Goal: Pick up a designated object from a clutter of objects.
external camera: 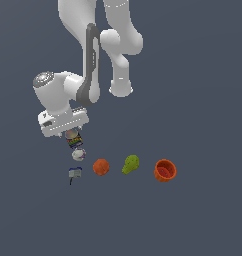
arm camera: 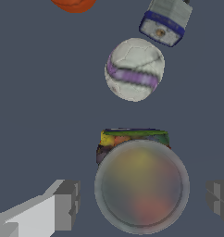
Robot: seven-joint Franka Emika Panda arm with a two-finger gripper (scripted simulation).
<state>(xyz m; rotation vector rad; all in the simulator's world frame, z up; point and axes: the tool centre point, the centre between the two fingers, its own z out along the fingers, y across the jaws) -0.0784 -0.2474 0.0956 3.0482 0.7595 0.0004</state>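
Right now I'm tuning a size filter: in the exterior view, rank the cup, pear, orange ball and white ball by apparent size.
1. orange-red cup
2. green pear
3. orange ball, close to the pear, so uncertain
4. white ball

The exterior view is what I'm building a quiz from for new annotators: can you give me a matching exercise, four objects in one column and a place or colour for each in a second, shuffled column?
Objects:
1. striped can
2. orange ball
3. green pear
4. orange-red cup

Descriptions:
A. farthest toward the exterior view's right
B. directly under the gripper
C. between the orange ball and the cup
D. round, just to the exterior view's right of the small blue-grey item

Pairs: 1-B, 2-D, 3-C, 4-A
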